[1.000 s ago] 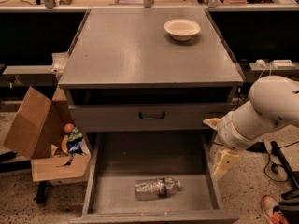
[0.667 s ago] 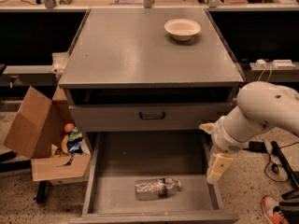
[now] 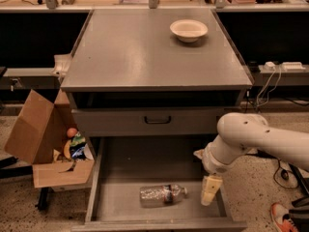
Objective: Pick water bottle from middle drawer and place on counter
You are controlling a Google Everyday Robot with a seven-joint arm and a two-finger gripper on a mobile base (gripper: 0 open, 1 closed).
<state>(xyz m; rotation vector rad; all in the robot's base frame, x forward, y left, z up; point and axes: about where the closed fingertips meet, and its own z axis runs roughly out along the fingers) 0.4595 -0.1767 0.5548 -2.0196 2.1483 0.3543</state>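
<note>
We see the small clear crinkled plastic water bottle (image 3: 163,195) lying sideways on the floor of the open grey metal middle drawer (image 3: 120,199). The cream gripper (image 3: 211,190) hangs just right of it; it is open.

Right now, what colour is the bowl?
The bowl is cream, camera view. The gripper hangs over the drawer, beside the bottle.

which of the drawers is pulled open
The lower deep grey metal drawer tray, holding the clear crinkled plastic bottle, with the end effector over its right side; the grey drawer front with the black handle above is shut.
</note>
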